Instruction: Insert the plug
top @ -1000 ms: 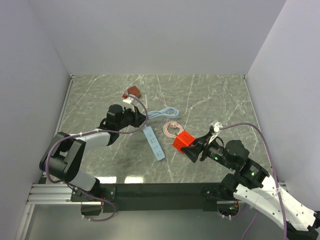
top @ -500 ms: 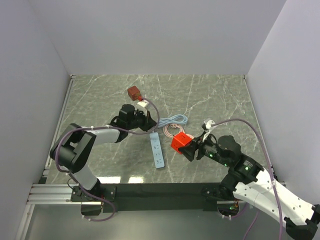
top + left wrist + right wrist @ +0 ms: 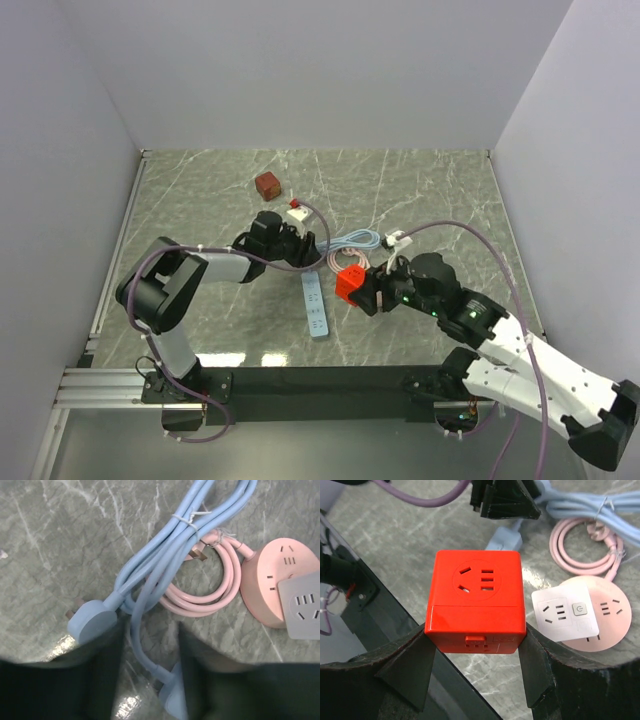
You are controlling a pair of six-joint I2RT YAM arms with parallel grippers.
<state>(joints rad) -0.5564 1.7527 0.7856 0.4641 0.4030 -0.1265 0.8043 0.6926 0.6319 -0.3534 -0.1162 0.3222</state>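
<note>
The plug [image 3: 349, 284] is a bright red cube, and my right gripper [image 3: 364, 292] is shut on it and holds it above the table. In the right wrist view the plug [image 3: 475, 602] sits between both fingers [image 3: 407, 667], socket face up. The light blue power strip [image 3: 315, 304] lies just left of it, its far end [image 3: 505, 539] under my left gripper [image 3: 304, 249]. Seen from the left wrist, the left gripper [image 3: 149, 652] is open, straddling the strip's cord end [image 3: 172, 700].
A pink round socket [image 3: 605, 625] carrying a white square adapter [image 3: 562, 614] lies right of the plug, with its pink cord [image 3: 200, 587] and the bundled blue cable [image 3: 165, 550] behind. A dark red cube [image 3: 266, 185] sits farther back.
The left gripper slid right and pulled the strip's far end along, then opened. The right gripper carried the plug left, toward the strip.
</note>
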